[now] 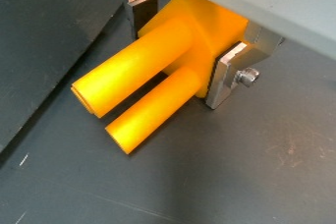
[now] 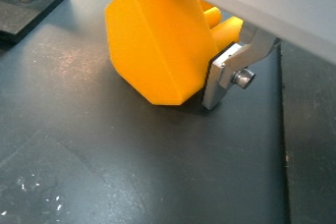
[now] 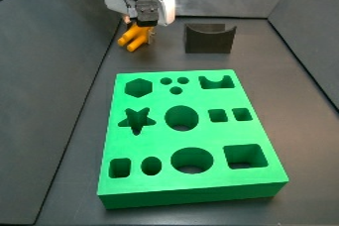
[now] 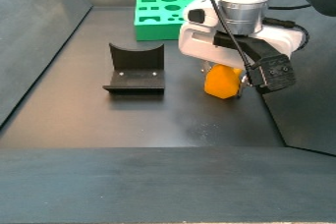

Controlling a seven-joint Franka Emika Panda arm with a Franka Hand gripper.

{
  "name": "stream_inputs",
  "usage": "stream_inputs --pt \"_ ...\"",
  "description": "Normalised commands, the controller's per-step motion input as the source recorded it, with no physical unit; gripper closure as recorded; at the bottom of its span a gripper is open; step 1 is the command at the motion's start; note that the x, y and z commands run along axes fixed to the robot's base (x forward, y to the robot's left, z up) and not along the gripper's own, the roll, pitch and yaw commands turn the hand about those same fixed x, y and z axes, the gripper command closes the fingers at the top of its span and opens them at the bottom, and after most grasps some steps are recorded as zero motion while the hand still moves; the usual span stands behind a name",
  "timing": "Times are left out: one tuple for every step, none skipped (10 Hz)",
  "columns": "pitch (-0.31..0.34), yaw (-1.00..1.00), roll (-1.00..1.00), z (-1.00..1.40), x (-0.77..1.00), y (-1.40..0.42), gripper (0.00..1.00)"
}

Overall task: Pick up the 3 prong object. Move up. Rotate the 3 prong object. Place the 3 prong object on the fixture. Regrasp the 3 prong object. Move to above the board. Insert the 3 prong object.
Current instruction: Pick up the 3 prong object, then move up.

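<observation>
Two silver finger plates [image 1: 234, 71] of gripper [image 1: 184, 33] clamp glossy orange 3 prong object [image 1: 151, 81] low over matte dark tray floor [image 1: 250, 179]; notched fixture [image 3: 208, 38] beside, green board [image 3: 185, 136] apart.

Even, fairly bright light falls from above. In both wrist views the orange piece [image 1: 164, 56] glows almost overexposed between the gripper [image 1: 184, 36] plates, its prong ends brightest, with a soft shadow beneath. Side views are sharp; the green board [image 3: 185, 136] is vivid. Pale specks of glare dot the dark floor [image 2: 118, 159]
</observation>
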Motion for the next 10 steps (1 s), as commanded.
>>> stream_inputs --pt "0.000 0.00 0.00 0.00 0.00 0.00 1.00" --pt "0.000 0.00 0.00 0.00 0.00 0.00 1.00" --pt "0.000 0.00 0.00 0.00 0.00 0.00 1.00" --pt "0.000 0.00 0.00 0.00 0.00 0.00 1.00" --pt "0.000 0.00 0.00 0.00 0.00 0.00 1.00" --pt "0.000 0.00 0.00 0.00 0.00 0.00 1.00" --pt "0.000 0.00 0.00 0.00 0.00 0.00 1.00" --pt "0.000 0.00 0.00 0.00 0.00 0.00 1.00" --pt "0.000 0.00 0.00 0.83 0.00 0.00 1.00" --pt "0.025 0.01 -0.01 0.75 0.02 0.04 1.00"
